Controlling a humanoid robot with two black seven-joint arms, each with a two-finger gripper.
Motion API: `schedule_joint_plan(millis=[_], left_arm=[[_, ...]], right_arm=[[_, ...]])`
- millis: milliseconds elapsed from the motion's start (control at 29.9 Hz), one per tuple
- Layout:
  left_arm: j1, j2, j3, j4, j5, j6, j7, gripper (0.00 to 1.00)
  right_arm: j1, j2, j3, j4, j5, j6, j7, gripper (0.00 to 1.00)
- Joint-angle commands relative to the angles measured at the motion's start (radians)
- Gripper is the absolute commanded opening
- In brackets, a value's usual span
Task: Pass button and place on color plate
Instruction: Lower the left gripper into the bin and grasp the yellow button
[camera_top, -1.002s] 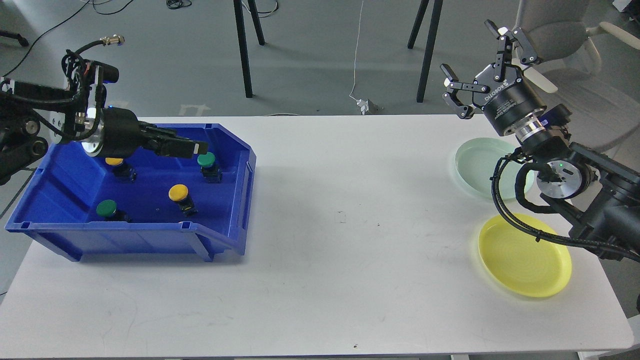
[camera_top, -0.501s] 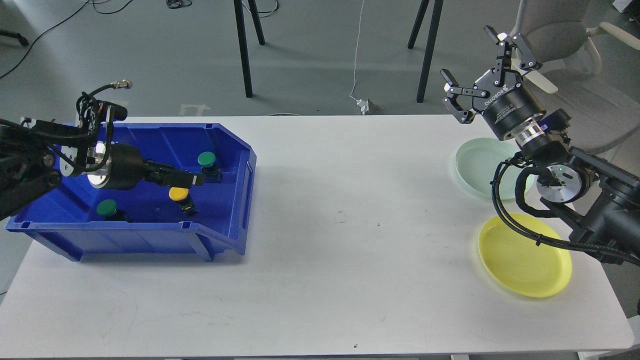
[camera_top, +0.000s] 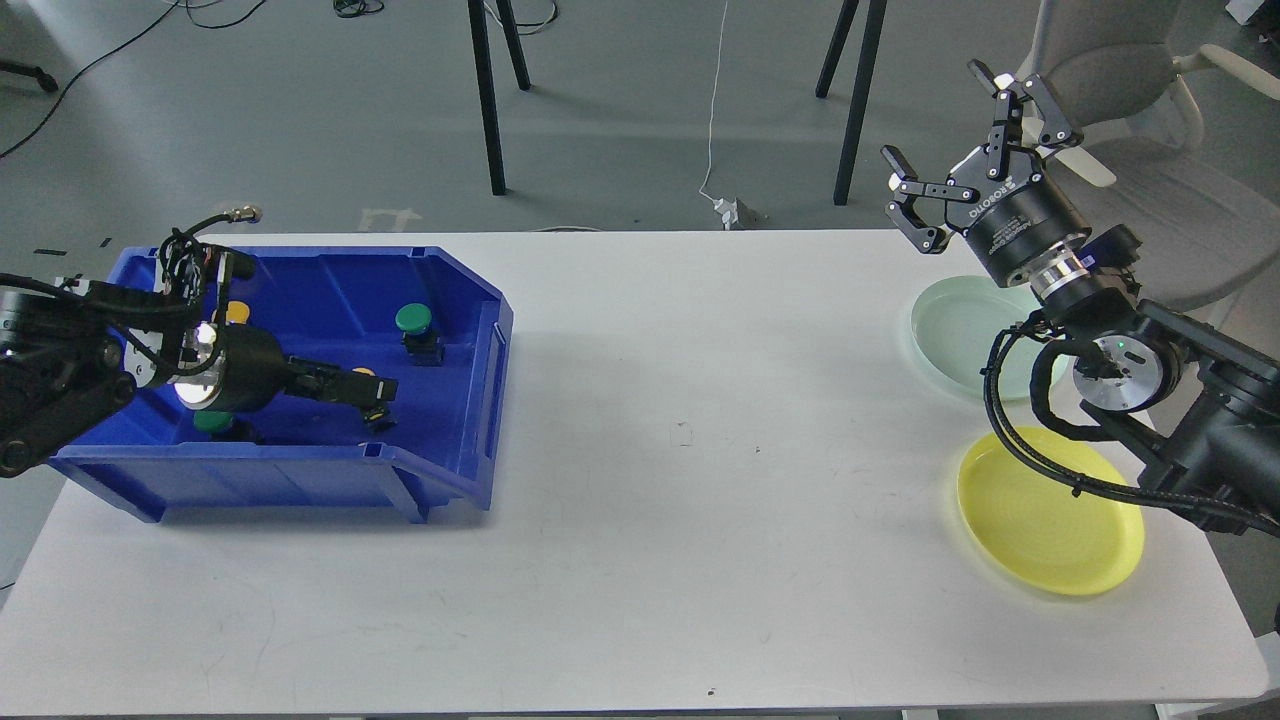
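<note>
My left gripper is low inside the blue bin, right at a yellow button that is mostly hidden by the dark fingers. I cannot tell if the fingers are closed on it. A green button stands further back in the bin. Another green button and another yellow one are partly hidden by my left arm. My right gripper is open and empty, raised above the table's far right edge. A pale green plate and a yellow plate lie at the right.
The white table spans the view between bin and plates. My right arm hangs over part of both plates. Chair and stand legs are on the floor behind the table.
My left gripper has dropped down and forward into the bin, from above the buttons to the near yellow button. My right gripper has barely moved.
</note>
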Motion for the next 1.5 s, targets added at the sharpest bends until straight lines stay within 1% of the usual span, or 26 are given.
schedule_joint_plan(millis=[0,200,401,501,568,668,869,1036,1236,1270,1336,1370,1470], left_arm=[[0.003,-0.002,0.001,0.001,0.001,0.0,0.0,0.99],[0.003,-0.013,0.001,0.01,0.001,0.0,0.0,0.97],[0.003,-0.039,0.001,0.047,0.01,0.0,0.0,0.91],[0.003,-0.042,0.001,0.048,0.013,0.0,0.0,0.89],[0.003,-0.043,0.001,0.048,0.013,0.0,0.0,0.86],[0.003,-0.043,0.001,0.048,0.013,0.0,0.0,0.85],[0.003,-0.052,-0.001,0.067,0.013,0.0,0.0,0.73],[0.003,-0.057,0.001,0.075,0.013,0.0,0.0,0.53],[0.003,-0.057,-0.001,0.075,0.013,0.0,0.0,0.47],[0.003,-0.057,0.001,0.075,0.012,0.0,0.0,0.43],[0.003,-0.056,0.001,0.075,0.013,0.0,0.0,0.26],[0.003,-0.056,0.001,0.075,0.013,0.0,0.0,0.21],[0.003,-0.056,0.001,0.075,0.013,0.0,0.0,0.18]], right_arm=[[-0.006,0.0,0.0,0.0,0.0,0.0,0.0,0.99],[-0.014,0.0,0.002,0.0,0.0,0.0,0.0,0.99],[-0.02,0.0,0.009,0.0,-0.001,0.0,0.0,0.99],[-0.021,0.0,0.009,0.0,-0.001,0.0,0.0,0.99],[-0.021,0.0,0.009,0.0,0.0,0.0,0.0,0.99],[-0.021,0.0,0.009,0.0,0.0,0.0,0.0,0.99],[-0.021,0.0,0.011,0.0,0.0,0.0,0.0,0.99],[-0.023,0.0,0.011,0.0,0.0,0.0,0.0,0.99],[-0.029,0.0,0.011,0.001,0.0,0.0,0.0,0.99],[-0.029,0.0,0.011,0.001,0.0,0.0,0.0,0.99],[-0.029,0.0,0.011,0.001,0.0,0.0,0.0,0.99],[-0.029,0.0,0.011,0.001,0.0,0.0,0.0,0.99],[-0.029,0.0,0.011,0.001,0.0,0.0,0.0,0.99]])
